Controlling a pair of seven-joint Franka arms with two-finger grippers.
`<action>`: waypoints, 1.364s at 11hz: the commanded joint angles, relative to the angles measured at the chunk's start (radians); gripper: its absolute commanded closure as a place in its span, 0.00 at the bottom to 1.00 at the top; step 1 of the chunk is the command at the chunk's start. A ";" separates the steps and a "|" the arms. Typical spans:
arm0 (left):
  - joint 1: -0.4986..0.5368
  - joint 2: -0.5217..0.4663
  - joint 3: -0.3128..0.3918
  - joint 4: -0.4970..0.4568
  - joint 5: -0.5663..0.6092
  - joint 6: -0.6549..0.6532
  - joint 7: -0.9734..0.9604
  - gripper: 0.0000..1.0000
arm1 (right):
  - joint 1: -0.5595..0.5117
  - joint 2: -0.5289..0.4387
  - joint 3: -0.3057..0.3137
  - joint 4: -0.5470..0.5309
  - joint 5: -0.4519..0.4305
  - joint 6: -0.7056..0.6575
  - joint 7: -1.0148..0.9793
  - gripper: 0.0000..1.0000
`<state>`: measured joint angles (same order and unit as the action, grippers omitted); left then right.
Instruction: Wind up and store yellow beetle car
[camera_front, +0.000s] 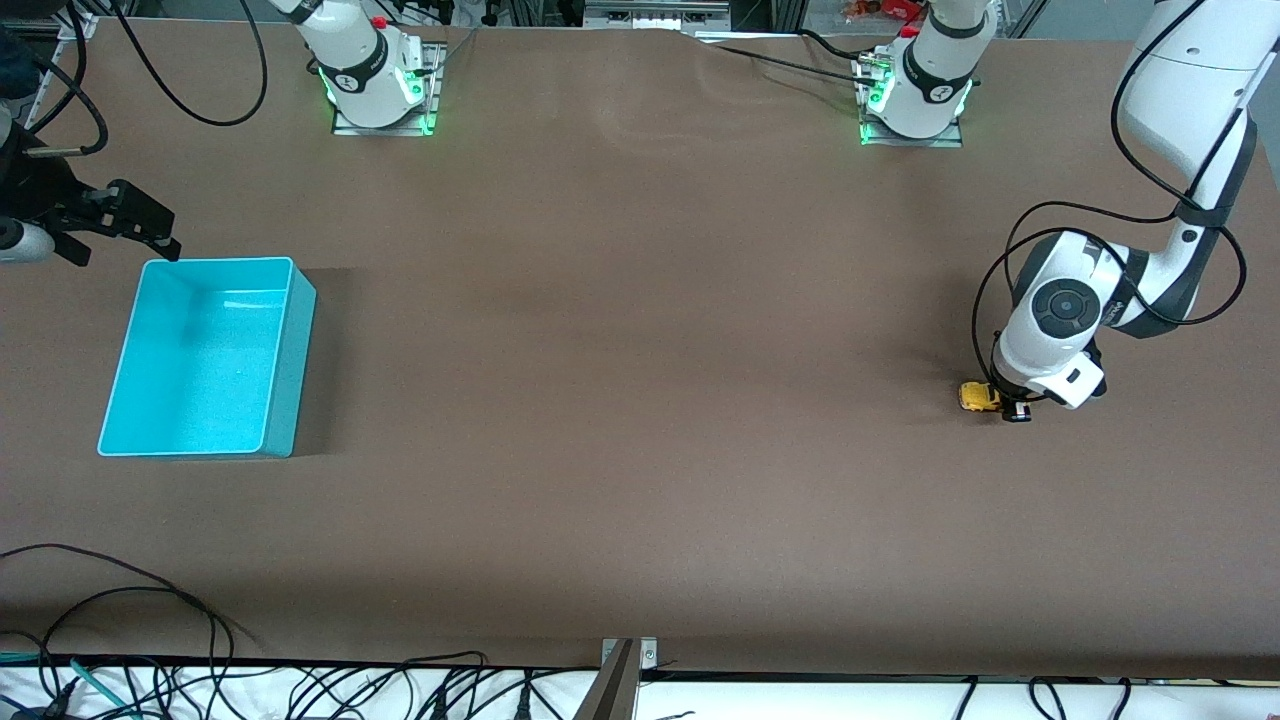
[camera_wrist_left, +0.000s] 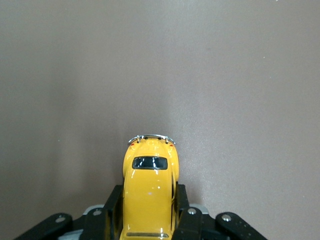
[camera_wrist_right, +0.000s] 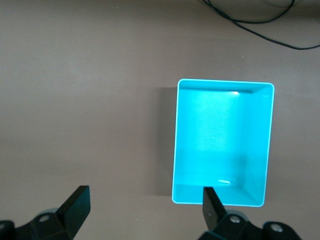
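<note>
The yellow beetle car (camera_front: 978, 397) is low at the brown table, toward the left arm's end. My left gripper (camera_front: 1008, 406) is shut on it. In the left wrist view the black fingers (camera_wrist_left: 114, 205) press both sides of the yellow beetle car (camera_wrist_left: 149, 187), whose roof and dark window point away from the left gripper (camera_wrist_left: 148, 202). I cannot tell whether its wheels touch the table. My right gripper (camera_front: 110, 225) hangs open and empty beside the turquoise bin (camera_front: 290, 340), at the right arm's end. In the right wrist view the right gripper (camera_wrist_right: 145, 197) has nothing between its fingers.
The turquoise bin (camera_wrist_right: 257, 145) is empty. Both arm bases (camera_front: 378, 80) stand along the table edge farthest from the front camera. Loose cables (camera_front: 150, 610) lie at the nearest edge, next to a metal bracket (camera_front: 625, 670).
</note>
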<state>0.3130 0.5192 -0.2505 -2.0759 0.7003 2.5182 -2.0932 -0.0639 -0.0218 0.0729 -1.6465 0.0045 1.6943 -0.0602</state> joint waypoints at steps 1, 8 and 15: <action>0.026 0.117 0.010 0.031 0.064 0.076 -0.014 1.00 | -0.005 0.002 0.002 0.022 -0.011 -0.024 -0.012 0.00; 0.028 0.079 0.008 0.074 0.061 0.063 -0.016 0.01 | -0.005 0.002 0.002 0.022 -0.011 -0.024 -0.012 0.00; 0.026 0.047 0.000 0.073 0.058 0.008 -0.016 0.00 | -0.005 0.002 0.002 0.022 -0.011 -0.024 -0.012 0.00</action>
<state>0.3333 0.5756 -0.2393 -2.0176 0.7239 2.5691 -2.0932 -0.0639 -0.0218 0.0729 -1.6465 0.0045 1.6943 -0.0602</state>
